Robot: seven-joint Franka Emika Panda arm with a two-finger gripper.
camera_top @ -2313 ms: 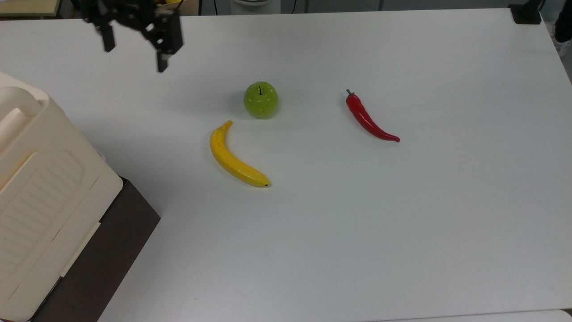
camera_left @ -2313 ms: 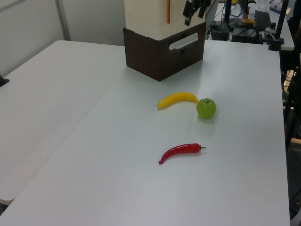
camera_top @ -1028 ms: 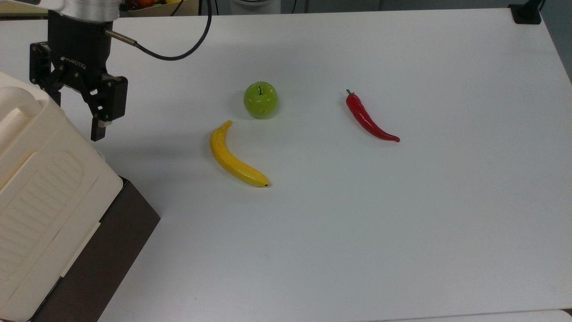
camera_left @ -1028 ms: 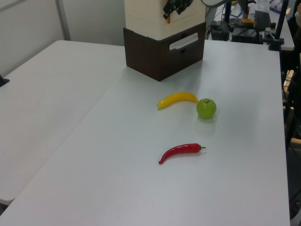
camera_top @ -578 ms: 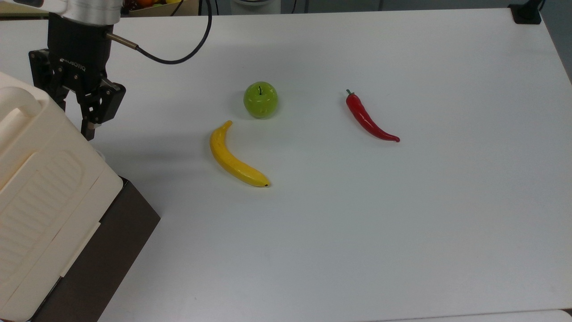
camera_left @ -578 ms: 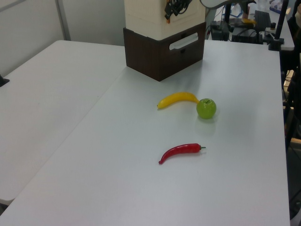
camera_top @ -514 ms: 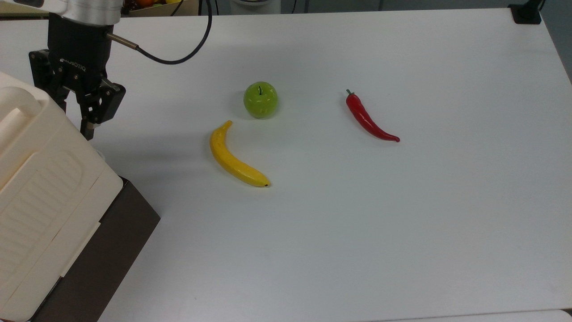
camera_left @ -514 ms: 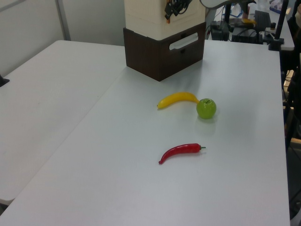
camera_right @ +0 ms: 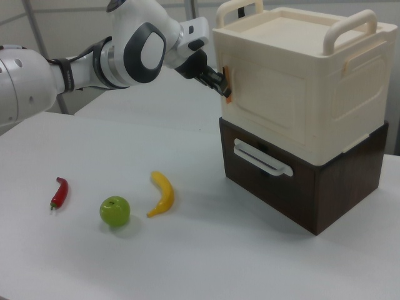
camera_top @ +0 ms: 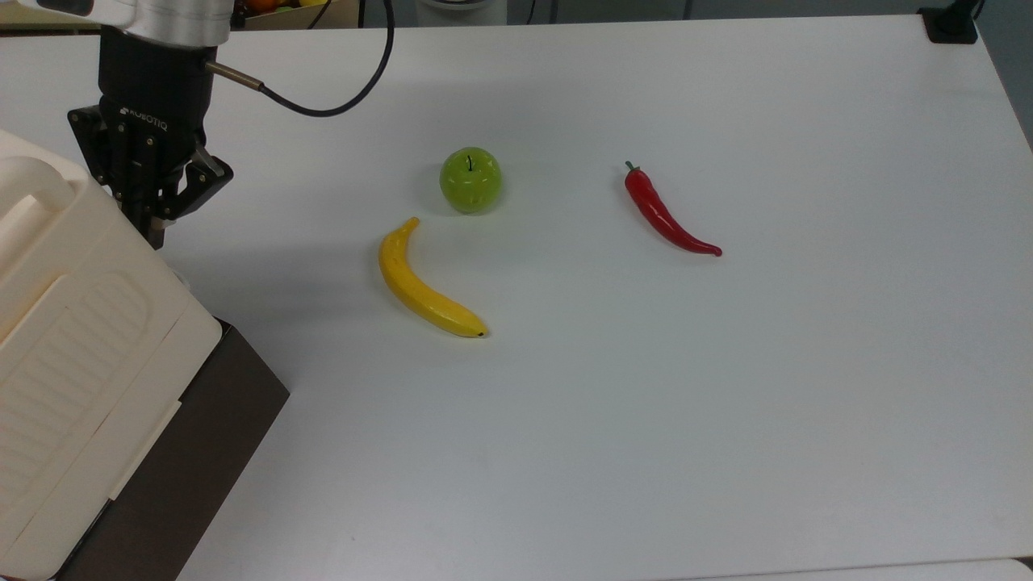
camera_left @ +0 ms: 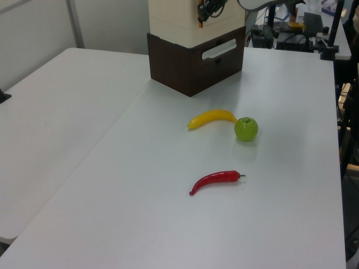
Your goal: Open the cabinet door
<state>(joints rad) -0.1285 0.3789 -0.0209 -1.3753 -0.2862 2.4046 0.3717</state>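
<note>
Clearly the gripper (camera_right: 224,83) sits clenched on the orange tab (camera_right: 227,80) at the cabinet door (camera_right: 265,100) edge, placed to pull; fruit lies well apart.

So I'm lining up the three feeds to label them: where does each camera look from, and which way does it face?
Top view: high above the table, looking down; cabinet at its left edge, claw beside it.
Left view: well above the table's far end, facing the cabinet past the chilli; claw at the top.
Right view: table height, facing the cabinet door; arm and claw show.
All share the banana, the apple.
</note>
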